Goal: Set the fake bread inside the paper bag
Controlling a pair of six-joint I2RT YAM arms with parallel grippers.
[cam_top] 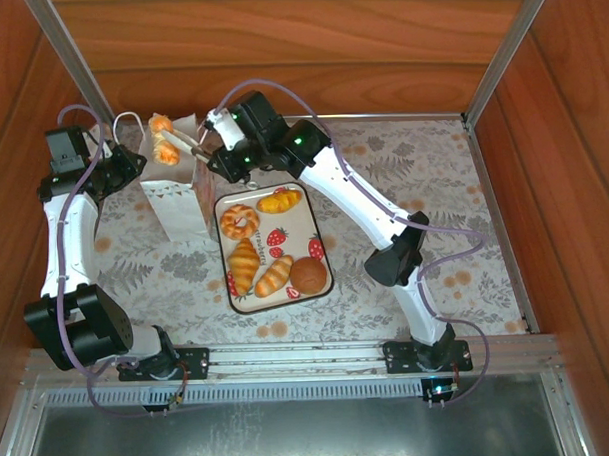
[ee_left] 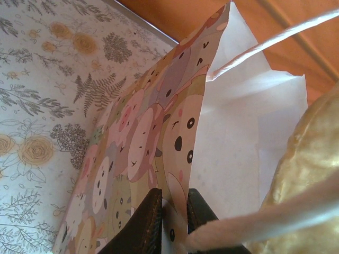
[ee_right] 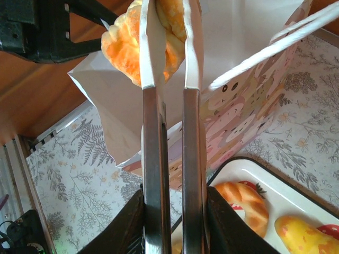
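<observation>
Pastry, golden-orange, lumpy toy bread, hangs over the mouth of the small white paper bag with pinkish cartoon-face sides. The right gripper has its two long fingers drawn narrow and clamped on it. The top edge of the right wrist view cuts the piece off, so its shape is hard to name. From above it reads as two orange lumps, one piece or two I cannot tell.

Over to the left gripper: dark fingers nearly together, pinching the bag's patterned wall right at its rim. Their bases run off the bottom of the frame. A white cord handle loops across, and a blurred golden mass sits at three o'clock in that view, cut by the edge.

The bag stands upright on the floral-print table covering, at ten o'clock from the white strawberry-print tray and just beside it. Its inside is plain white paper, and its bottom is hidden.

On the tray:
- A ring doughnut lies at eleven o'clock.
- A small yellow croissant lies at one.
- A larger croissant lies at eight.
- A long roll lies at six.
- A round dark-brown bun lies at five.

The right arm's fingers hide part of the bag's right rim from above.
</observation>
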